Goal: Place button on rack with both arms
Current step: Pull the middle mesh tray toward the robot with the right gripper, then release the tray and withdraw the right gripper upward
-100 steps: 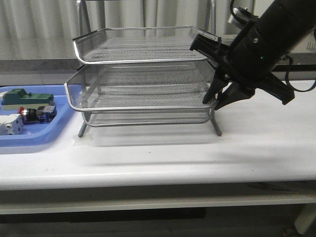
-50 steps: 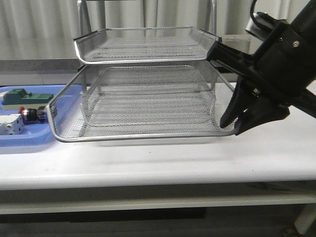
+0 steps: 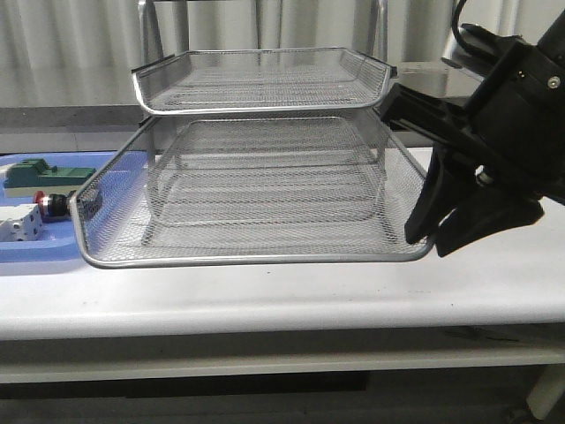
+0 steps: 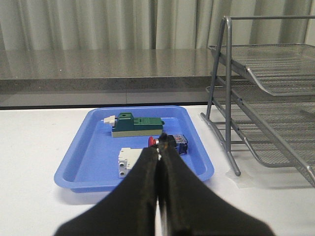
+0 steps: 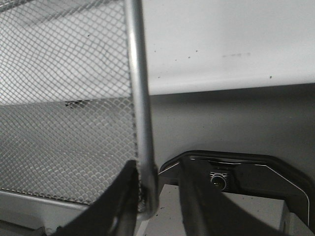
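Slid further out since a moment ago: the silver wire-mesh rack [image 3: 265, 159]'s middle tier, right pincer [image 3: 433, 237] partly open around its rim. Left pincer [image 4: 158, 153] shut, empty. Red-capped push-button [image 4: 170, 143] sits in the blue plastic tray [image 4: 93, 147]; pull level.

A lab-like test bench: white table [image 3: 265, 300], grey curtains [image 4: 98, 24], robot arm [image 3: 512, 115].

Pale pleated curtains [image 4: 98, 23] hang behind a grey speckled stone ledge [image 4: 98, 66], which runs along the far edge of a white table [image 3: 282, 291] lit evenly from above, dark space beneath.
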